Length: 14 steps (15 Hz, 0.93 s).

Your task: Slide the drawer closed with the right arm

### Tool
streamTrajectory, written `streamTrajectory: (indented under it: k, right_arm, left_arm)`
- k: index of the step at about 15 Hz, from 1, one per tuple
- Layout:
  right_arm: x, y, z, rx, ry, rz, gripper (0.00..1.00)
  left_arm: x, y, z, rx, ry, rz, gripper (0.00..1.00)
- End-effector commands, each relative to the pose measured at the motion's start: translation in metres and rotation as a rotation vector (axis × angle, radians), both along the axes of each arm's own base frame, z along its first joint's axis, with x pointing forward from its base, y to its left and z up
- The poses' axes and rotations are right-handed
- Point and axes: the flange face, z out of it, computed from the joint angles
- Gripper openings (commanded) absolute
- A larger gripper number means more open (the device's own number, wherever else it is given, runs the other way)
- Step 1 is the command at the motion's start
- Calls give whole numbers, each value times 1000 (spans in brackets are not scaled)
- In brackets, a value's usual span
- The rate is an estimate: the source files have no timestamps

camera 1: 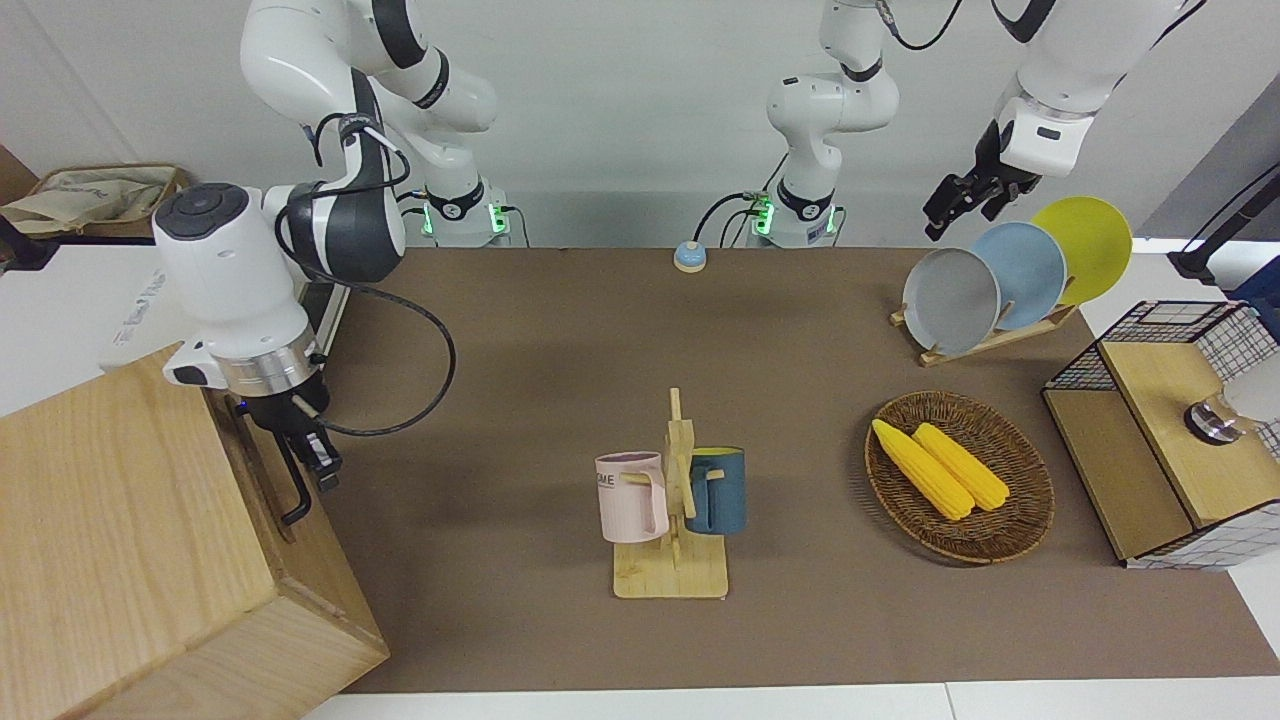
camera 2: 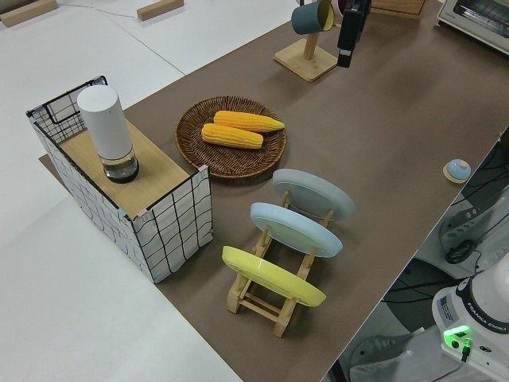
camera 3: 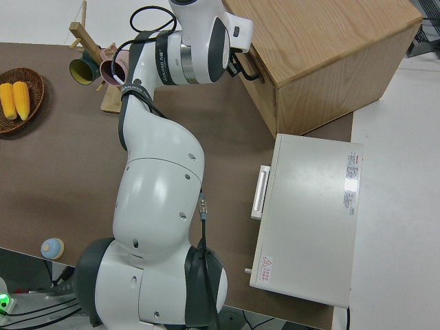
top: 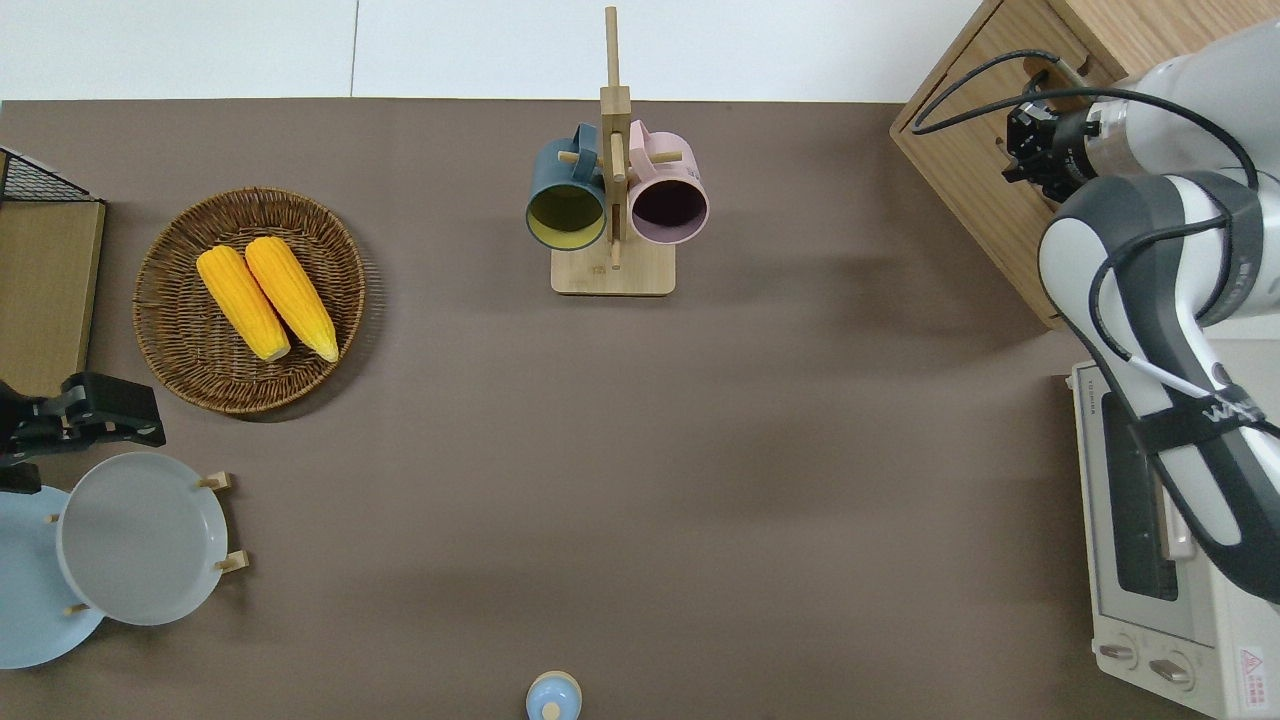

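Light wood, white arms and bright tableware are showing against a brown table mat (camera 1: pixel 560 400).
The cabinet (camera 1: pixel 110 520) is showing pale oak grain with a black handle (camera 1: pixel 292 490); two yellow corn cobs (camera 1: pixel 940 466) are lying in a dark brown woven basket (camera 1: pixel 1020 530); pink mug (camera 1: pixel 632 497) and navy mug (camera 1: pixel 718 490) are hanging; grey plate (camera 1: pixel 950 300), blue plate (camera 1: pixel 1030 272) and yellow plate (camera 1: pixel 1095 240) are standing; the wire-grid box (camera 2: pixel 171 219) is showing black-on-white checks.

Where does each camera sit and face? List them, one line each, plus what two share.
Front: across the table, facing both arms; right gripper at the light-wood drawer's black bar handle; left arm parked.
Overhead: straight down; both arms' ends.
Left side: raised, left arm's end, along table; left gripper.
Right side: above right arm, along its reach.
Front and overhead share the wooden mug rack.
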Motion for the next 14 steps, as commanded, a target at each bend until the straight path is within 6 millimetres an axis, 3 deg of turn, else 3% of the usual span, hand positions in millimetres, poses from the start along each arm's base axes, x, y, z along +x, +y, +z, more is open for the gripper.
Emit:
streamTrajectory:
  k: [1,3,5,8,10,14]
  right_arm:
    - [-41,27,23,-61,46,94,0]
    - [-63,45,29,-93,69,168,6]
    - [-86,51,32,-132,122,263,179]
    - [-110,63,44,-179,201,434,699]
    - [-122,62,59,-202,221,519,984]
    - [-148,45,91,-146,242,678,983]
  left_arm:
    - [-3,0,4,-5,-7,-9,993]
    - [-3,0,4,-5,-7,-9,993]
    - [-3,0,4,-5,-7,-9,993]
    - [-3,0,4,-5,-7,-9,993]
    - [-3,0,4,-5,-7,-9,993]
    - [-3,0,4,-5,-7,-9,993]
